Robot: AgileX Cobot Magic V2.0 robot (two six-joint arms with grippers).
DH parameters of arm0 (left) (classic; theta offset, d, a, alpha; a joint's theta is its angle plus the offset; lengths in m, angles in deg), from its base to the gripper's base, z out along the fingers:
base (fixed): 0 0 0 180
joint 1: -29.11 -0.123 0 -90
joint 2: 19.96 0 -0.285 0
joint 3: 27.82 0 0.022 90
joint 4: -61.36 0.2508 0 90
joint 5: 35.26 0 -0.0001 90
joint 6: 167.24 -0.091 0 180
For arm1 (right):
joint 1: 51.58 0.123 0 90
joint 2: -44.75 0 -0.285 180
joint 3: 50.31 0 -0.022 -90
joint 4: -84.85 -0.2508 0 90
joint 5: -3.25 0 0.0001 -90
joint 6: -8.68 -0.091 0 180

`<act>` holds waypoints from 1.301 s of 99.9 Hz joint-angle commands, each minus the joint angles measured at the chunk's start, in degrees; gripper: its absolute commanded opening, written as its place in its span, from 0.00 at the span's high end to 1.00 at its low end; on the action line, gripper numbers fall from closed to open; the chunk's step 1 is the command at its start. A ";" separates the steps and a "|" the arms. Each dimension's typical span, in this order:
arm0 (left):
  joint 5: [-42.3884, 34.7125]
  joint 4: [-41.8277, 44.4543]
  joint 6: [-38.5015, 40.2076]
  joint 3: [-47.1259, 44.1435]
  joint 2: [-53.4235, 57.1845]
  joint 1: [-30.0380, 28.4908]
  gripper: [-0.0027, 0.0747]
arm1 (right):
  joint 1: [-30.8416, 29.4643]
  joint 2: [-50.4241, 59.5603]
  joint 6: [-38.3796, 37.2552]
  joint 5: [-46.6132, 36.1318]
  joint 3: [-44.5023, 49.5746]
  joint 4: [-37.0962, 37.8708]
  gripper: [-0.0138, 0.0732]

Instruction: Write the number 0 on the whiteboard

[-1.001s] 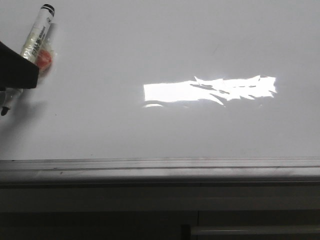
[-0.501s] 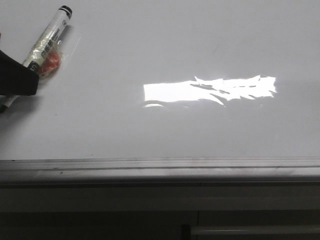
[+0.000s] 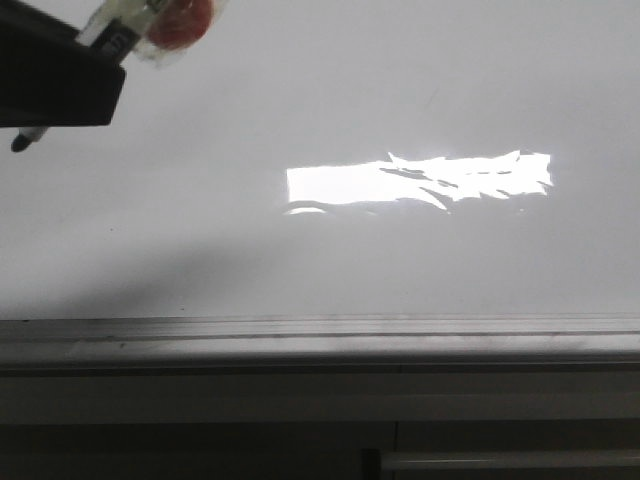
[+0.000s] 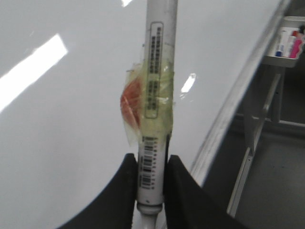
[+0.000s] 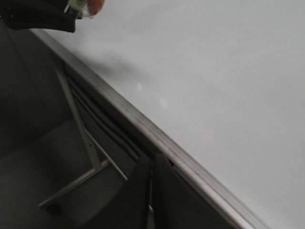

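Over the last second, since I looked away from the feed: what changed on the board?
The left gripper carried the marker up and to the right, nearer the front camera, its tip moving with it. It keeps the marker clamped. The whiteboard is unchanged, with no stroke visible, and the glare patch stayed put.

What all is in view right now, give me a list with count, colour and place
whiteboard: one, glossy white, fills most of the front view; no 0 visible on it
edge rail: one, grey metal, along the board's near edge
glare patch: one, bright white, mid-board
marker: one, white with black tip, yellowish tape and a red blob on its barrel, in the left gripper
tray: one, pale, holding coloured items, beyond the board's edge
left gripper: black, shut on the marker
right gripper: black, shut, near the rail
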 commanded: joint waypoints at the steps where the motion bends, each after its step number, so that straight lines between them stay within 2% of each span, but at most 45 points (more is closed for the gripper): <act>1: -4.12 6.05 -0.03 1.89 1.08 3.95 0.99 | 2.01 -4.00 2.78 -3.35 -3.69 -2.31 0.69; 13: -4.12 6.84 -0.03 1.89 1.08 7.01 0.99 | 2.96 -7.91 3.03 -3.58 -6.53 -3.02 0.38; 20: -4.12 6.98 -0.03 1.89 1.08 7.33 0.99 | 3.11 -9.66 3.19 -3.58 -8.24 -3.76 0.31; 27: -4.01 7.45 -0.03 1.89 1.08 7.33 0.99 | 3.11 -11.22 4.74 -2.93 -9.94 -5.59 0.31; 46: -4.01 10.06 -0.03 1.89 -0.57 7.33 0.99 | 3.11 -16.45 19.98 2.42 -13.14 -19.31 0.31; 58: -4.23 10.34 -0.03 1.89 -1.84 7.33 0.99 | 3.11 -19.40 23.99 3.01 -14.45 -23.86 0.31; 94: -8.57 10.40 -0.03 1.89 -3.41 7.33 0.99 | 3.11 -26.46 26.15 7.94 -17.85 -30.03 0.31; 130: -9.50 10.40 -0.03 1.89 -4.54 7.33 0.99 | 3.24 -30.83 28.33 9.54 -17.85 -31.52 0.31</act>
